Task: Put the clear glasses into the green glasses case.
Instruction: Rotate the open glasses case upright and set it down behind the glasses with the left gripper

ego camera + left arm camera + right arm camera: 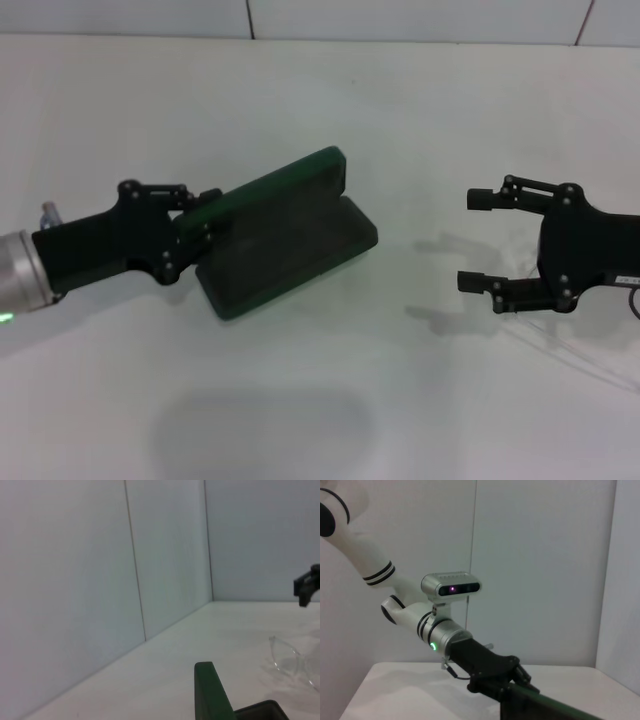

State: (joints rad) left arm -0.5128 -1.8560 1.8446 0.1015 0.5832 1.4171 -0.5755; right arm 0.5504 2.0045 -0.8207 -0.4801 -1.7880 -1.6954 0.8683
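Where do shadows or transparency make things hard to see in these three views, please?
Head view: the right gripper casts soft double shadows on the table, and the clear glasses nearly vanish against it. Left wrist view: the glasses show only as faint outlines beyond the green glasses case. Right wrist view: the left gripper on the case is dark, with little detail.

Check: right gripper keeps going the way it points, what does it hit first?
Probably the case. The open right gripper points across the table at its open tray end, with only bare table between. The left gripper holds the lid. Height is unclear; it could pass above.
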